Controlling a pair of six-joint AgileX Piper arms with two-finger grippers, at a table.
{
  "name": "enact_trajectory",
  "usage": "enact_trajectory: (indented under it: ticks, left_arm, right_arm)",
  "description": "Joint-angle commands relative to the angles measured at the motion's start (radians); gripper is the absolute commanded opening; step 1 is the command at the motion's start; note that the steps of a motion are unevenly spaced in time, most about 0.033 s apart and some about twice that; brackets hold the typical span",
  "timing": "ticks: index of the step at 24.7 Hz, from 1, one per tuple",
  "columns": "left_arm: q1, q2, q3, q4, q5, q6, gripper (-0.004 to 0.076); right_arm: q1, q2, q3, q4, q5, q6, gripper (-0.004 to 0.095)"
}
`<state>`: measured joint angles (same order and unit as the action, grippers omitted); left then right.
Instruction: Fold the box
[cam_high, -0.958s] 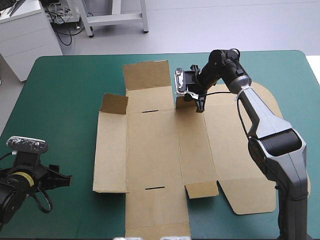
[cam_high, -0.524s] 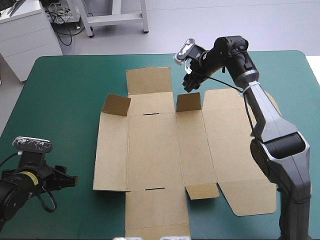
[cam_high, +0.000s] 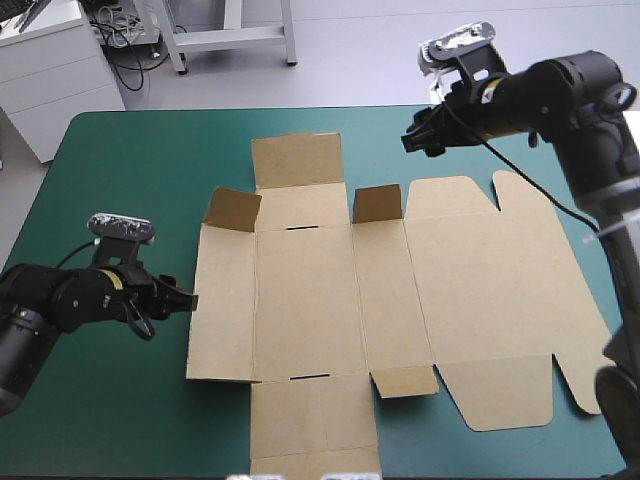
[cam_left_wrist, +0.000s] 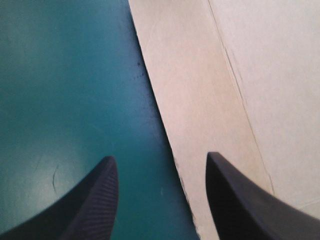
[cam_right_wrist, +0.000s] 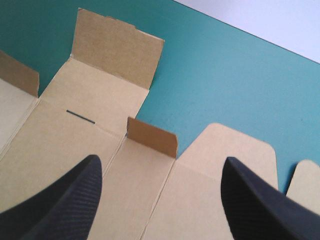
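Barely started, I'd say: the box (cam_high: 310, 300) lies nearly flat mid-worktop (cam_high: 130, 180), only three far flaps (cam_high: 378, 203) tipped up. Left claw (cam_high: 185, 298) gapes at its left edge. Right claw (cam_high: 415, 140) hangs open, empty, above the far side. Walls all need raising.

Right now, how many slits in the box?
2 in the box: far slit by the far fold, near slit by the near fold, same panel. None looks hidden.

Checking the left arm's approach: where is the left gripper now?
In the high view the left gripper is at the left side of the table, open, its tips at the left edge of the brown box; that edge runs between its fingers.
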<state>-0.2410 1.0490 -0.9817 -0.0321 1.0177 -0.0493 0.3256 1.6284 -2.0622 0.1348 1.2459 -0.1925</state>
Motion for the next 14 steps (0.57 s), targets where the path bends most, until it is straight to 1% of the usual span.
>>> enact_trajectory:
  ticks: [1,2,3,4,5,6,8,13,14]
  left_arm:
    - [0.112,0.057,-0.106,-0.141,0.009,0.113,0.038]
    - [0.201,0.079,-0.105,-0.266,0.071,0.212,0.038]
    - [0.253,0.091,-0.098,-0.337,0.126,0.269,0.038]
    - [0.335,0.094,-0.076,-0.412,0.164,0.325,0.038]
    - [0.403,0.091,-0.048,-0.475,0.175,0.362,0.038]
    - [0.463,0.083,-0.014,-0.521,0.178,0.395,0.038]
    - [0.518,0.07,0.045,-0.553,0.159,0.411,0.038]
    - [0.537,0.053,0.21,-0.661,0.13,0.474,0.0383]
    - [0.537,0.053,0.245,-0.691,0.111,0.497,0.0395]
  right_arm:
    - [-0.007,-0.159,0.158,0.01,0.003,0.027,0.063]
    - [-0.007,-0.218,0.263,0.038,0.003,0.041,0.063]
    - [-0.007,-0.246,0.311,0.056,0.001,0.04,0.063]
    - [-0.007,-0.279,0.377,0.068,-0.002,0.055,0.063]
    - [-0.007,-0.309,0.418,0.083,-0.003,0.055,0.063]
    - [-0.007,-0.34,0.461,0.09,-0.008,0.055,0.063]
    - [-0.007,-0.37,0.497,0.095,-0.011,0.053,0.063]
    - [-0.007,-0.419,0.522,0.099,-0.007,0.048,0.063]
    - [-0.007,-0.423,0.522,0.099,-0.007,0.044,0.063]
